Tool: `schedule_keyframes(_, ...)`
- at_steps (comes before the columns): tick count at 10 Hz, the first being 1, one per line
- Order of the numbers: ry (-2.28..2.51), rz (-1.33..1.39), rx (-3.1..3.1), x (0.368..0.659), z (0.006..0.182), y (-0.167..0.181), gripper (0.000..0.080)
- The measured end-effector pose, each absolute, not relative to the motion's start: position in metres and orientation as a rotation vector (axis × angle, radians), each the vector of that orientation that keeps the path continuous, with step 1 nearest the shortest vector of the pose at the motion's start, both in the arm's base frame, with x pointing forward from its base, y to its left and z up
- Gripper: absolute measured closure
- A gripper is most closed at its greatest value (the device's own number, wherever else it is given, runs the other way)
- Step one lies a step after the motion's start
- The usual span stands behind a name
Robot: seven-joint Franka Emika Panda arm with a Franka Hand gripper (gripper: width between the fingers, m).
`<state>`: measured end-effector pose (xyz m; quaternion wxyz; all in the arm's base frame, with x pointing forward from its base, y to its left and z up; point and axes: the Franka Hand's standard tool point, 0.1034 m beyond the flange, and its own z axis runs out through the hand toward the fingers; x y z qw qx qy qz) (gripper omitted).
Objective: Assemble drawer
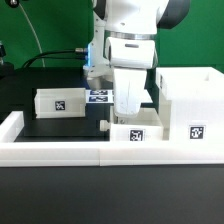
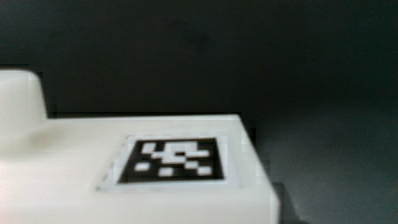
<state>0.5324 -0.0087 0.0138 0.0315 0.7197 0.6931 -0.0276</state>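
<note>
One small white drawer tray (image 1: 137,130) with a tag lies in front of the arm, against the front border block, with its knob (image 1: 105,126) toward the exterior view's left. My gripper (image 1: 130,110) is lowered right onto this tray, and its fingertips are hidden behind the tray's rim. The wrist view shows the tray (image 2: 196,195) very close and blurred, with its tag (image 2: 173,160) and a white lump (image 2: 18,100) beside it; no fingers show. The second tray (image 1: 60,101) lies at the left. The large boxy shell (image 1: 190,100) stands at the right.
A long low white border block (image 1: 90,152) runs along the front and another (image 1: 10,126) along the left. The marker board (image 1: 100,96) lies on the black table behind the gripper. Cables and a stand are at the back left.
</note>
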Motion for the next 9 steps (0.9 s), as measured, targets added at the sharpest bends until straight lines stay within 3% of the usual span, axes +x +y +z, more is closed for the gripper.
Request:
schedule_keyframes(4, 2.132, -0.110, 2.232, 0.544, 0.022, -0.002, 0.0757)
schedule_keyframes(9, 2.124, -0.075, 2.223, 0.543, 0.020, -0.002, 0.0757)
